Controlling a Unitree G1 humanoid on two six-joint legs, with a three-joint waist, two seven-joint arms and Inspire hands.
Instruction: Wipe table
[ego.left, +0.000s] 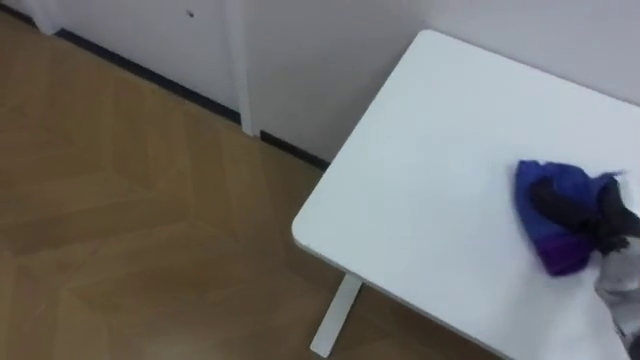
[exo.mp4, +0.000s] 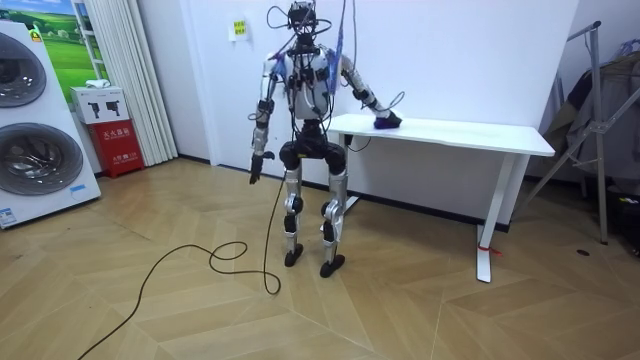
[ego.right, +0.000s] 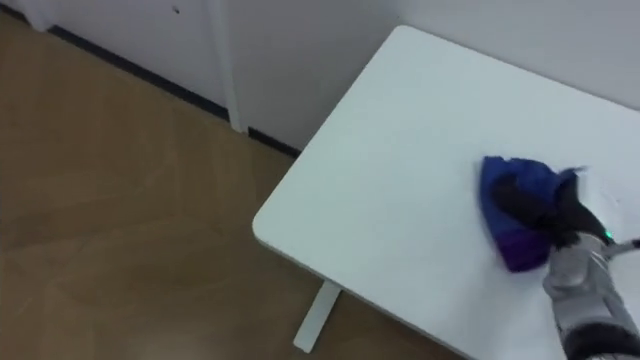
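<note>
My right robot hand (ego.right: 556, 220) is on the bench (ego.right: 400, 150). It rests on top of a blue and purple cloth (ego.right: 500, 180). The dark fingers (ego.right: 525, 203) bend down over the cloth and hold it in a bunch. The cloth sits under my robot hand and sticks out past the fingertips and to the left of them. It touches the white top of the bench.

To the left of this robot hand there is a lot of bare white bench. Well off to its left is the round corner of the bench. Below that corner a white bench leg (ego.left: 335, 315) goes down to the wood floor (ego.left: 120, 200). Past my fingertips the bench runs on to a white wall (ego.left: 300, 60).

In the room view I stand at the end of the bench with my right arm stretched out over it. My left robot hand (exo.mp4: 257, 172) hangs down by my side, well away from the bench and the cloth. It is wide open. Far beyond that robot hand, on the room view's left, are a red box (exo.mp4: 120, 148) and a washing machine (exo.mp4: 35, 165).
</note>
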